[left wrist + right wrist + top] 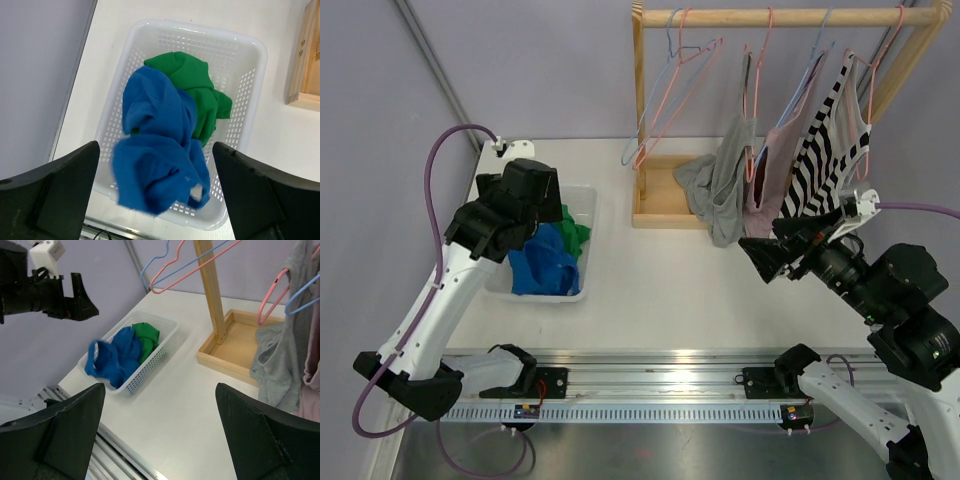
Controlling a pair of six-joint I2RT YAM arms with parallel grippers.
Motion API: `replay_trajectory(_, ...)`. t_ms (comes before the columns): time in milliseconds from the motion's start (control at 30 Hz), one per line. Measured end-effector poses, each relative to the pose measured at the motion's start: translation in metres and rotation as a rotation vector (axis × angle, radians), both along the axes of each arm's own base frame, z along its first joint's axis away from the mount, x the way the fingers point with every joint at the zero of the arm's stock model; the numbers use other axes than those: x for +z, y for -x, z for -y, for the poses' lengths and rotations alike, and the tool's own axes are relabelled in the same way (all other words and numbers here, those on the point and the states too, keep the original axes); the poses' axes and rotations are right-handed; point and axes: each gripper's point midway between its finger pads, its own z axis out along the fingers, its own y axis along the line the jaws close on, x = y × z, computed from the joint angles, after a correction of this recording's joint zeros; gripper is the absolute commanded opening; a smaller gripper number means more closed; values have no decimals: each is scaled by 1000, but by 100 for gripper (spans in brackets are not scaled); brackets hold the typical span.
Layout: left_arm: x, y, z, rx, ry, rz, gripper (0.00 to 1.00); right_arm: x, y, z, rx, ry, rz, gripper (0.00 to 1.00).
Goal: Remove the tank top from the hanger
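Three tank tops hang on hangers from the wooden rack (780,17): a grey one (725,185), a pink one (765,175) and a black-and-white striped one (820,160). My right gripper (770,250) is open just below and in front of them, holding nothing; in its wrist view (160,385) the grey tank top (280,355) hangs at the right. My left gripper (155,145) is open above the white basket (200,27). Below it a blurred blue garment (155,150) is falling into the basket, beside a green one (195,85).
Empty pink and blue hangers (670,80) hang at the rack's left end. The rack's wooden base tray (665,215) stands at the table's back middle. The basket (590,240) sits at the left. A metal rail (660,385) runs along the near edge.
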Motion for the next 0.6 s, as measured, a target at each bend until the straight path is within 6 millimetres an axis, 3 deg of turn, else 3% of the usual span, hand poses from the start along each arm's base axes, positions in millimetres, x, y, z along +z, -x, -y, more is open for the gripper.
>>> replay_trajectory(267, -8, 1, 1, -18, 17, -6, 99, 10, -63, 6, -219, 58, -78, 100)
replay_trajectory(433, -24, 19, 9, -114, 74, -8, 99, 23, -100, 17, -379, 102, -101, 100)
replay_trajectory(600, -36, 40, 29, -263, 200, 33, 99, 41, -134, 27, -530, 150, -119, 90)
